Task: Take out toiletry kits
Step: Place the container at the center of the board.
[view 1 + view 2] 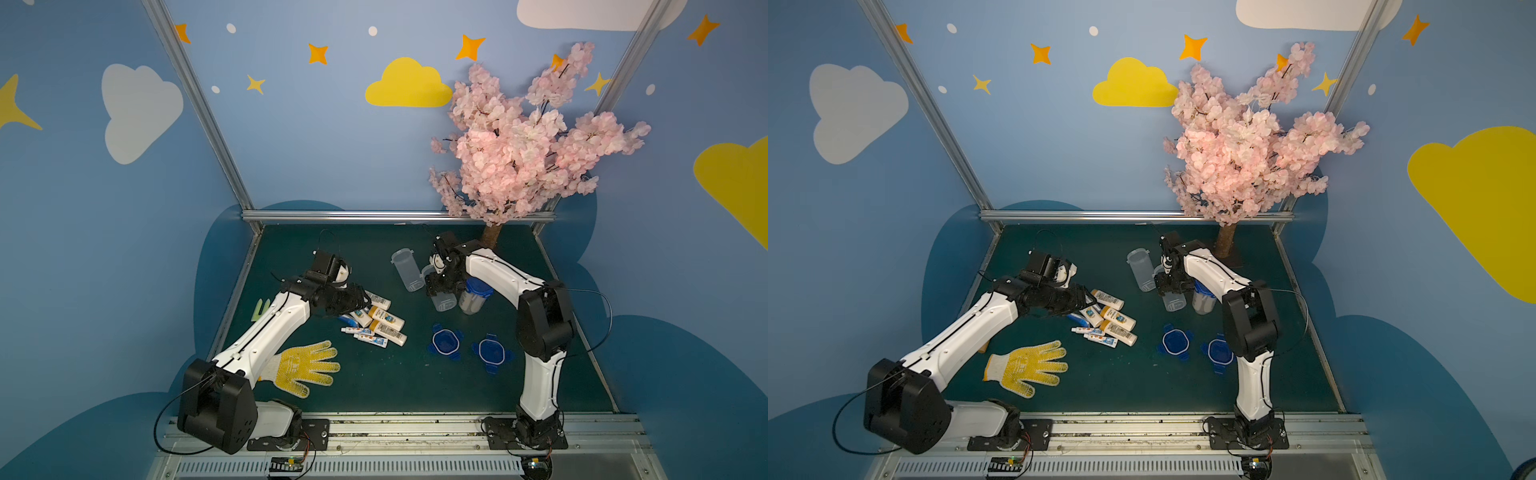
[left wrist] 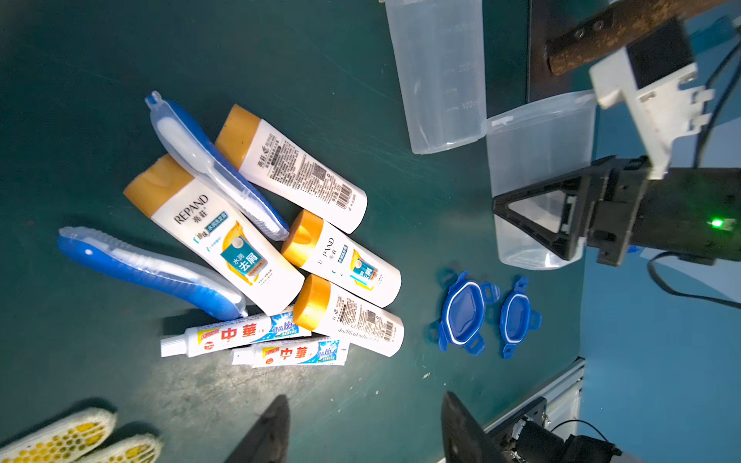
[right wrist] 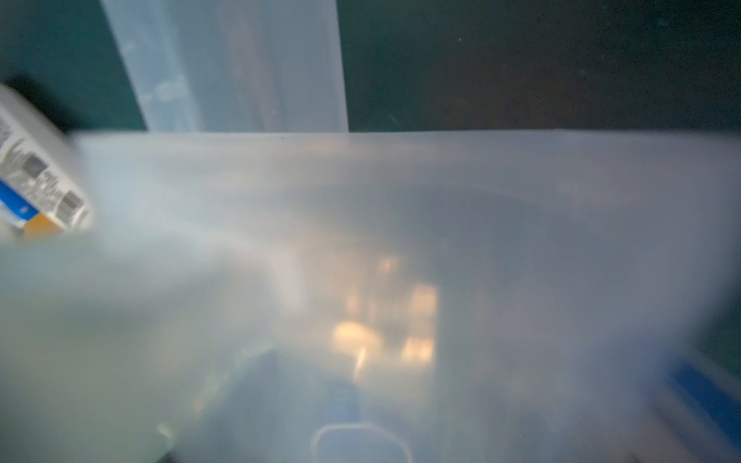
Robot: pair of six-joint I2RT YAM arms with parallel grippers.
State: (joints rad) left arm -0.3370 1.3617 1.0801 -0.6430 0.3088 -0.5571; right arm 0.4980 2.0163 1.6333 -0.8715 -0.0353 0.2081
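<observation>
Left gripper (image 2: 365, 425) reaches forward, low over the toiletry kits (image 2: 260, 248); fingers wide, empty. Right gripper (image 1: 441, 288) points down, clamping a clear jar (image 1: 442, 306). Only the left wrist view shows both toothbrushes (image 2: 216, 164) whole.

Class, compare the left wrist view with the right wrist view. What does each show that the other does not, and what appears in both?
Left wrist only: two toothbrushes, two toothpaste tubes, two blue lids and glove fingertips. Right wrist only: a blurred close-up through the held jar, which fills most of the frame. Both: that jar, the lying jar, a yellow-capped bottle and the green table.
</observation>
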